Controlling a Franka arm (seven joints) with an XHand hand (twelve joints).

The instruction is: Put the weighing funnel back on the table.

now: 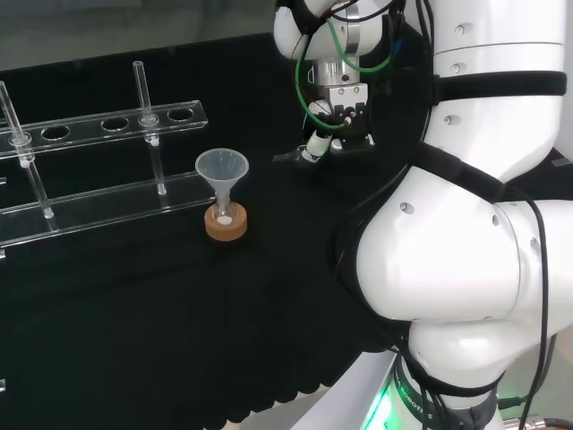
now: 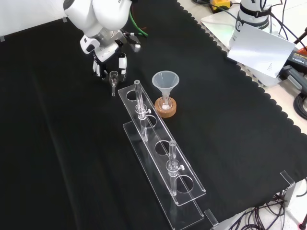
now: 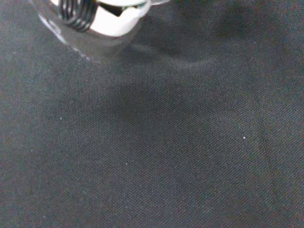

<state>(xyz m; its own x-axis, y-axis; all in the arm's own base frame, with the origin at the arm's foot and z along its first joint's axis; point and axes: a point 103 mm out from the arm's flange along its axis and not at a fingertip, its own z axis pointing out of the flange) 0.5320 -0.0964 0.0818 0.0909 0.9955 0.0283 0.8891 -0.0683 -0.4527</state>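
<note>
**Item 1, weighing funnel** [image 2: 113, 79]: a small clear piece with a cup-like wide end and a short stem.
- It sits at the fingertips of the robot hand [image 2: 109, 64], low over the black cloth [image 2: 57, 143] of the counter [image 2: 230, 143].
- In the front view it is just left of the far end of the rack [image 2: 158, 148].
- The wide end is toward the fingers. The stem points away from them, toward the camera in the front view and to the left in the head view [image 1: 288, 157].
- Whether it touches the cloth cannot be told, nor whether anything lies in it.

**Item 2, robot hand** [image 1: 338, 121]: black and white, with fingers [image 1: 315, 143] curled down and pinching the wide end of the weighing funnel. In the wrist view a white fingertip [image 3: 116, 21] bears against the clear wall [image 3: 95, 45], close above the cloth [image 3: 166, 142].

**Item 3, funnel** [image 2: 165, 81]: a big clear cone, upright, mouth up [image 1: 221, 168], with its stem down in the small flask [image 2: 166, 103]. It stands apart from the robot hand.

**Item 4, small flask** [image 1: 226, 215]: clear, seated in a cork ring [image 1: 226, 228] on the cloth, just beside the rack. Something pale shows at its bottom, and what it is cannot be told.

**Item 5, rack** [image 1: 107, 125]: clear, with two tiers and a row of round holes in the upper tier. Two clear tubes [image 2: 139, 100] [image 2: 171, 163] stand upright in separate holes. Their contents cannot be told
</note>
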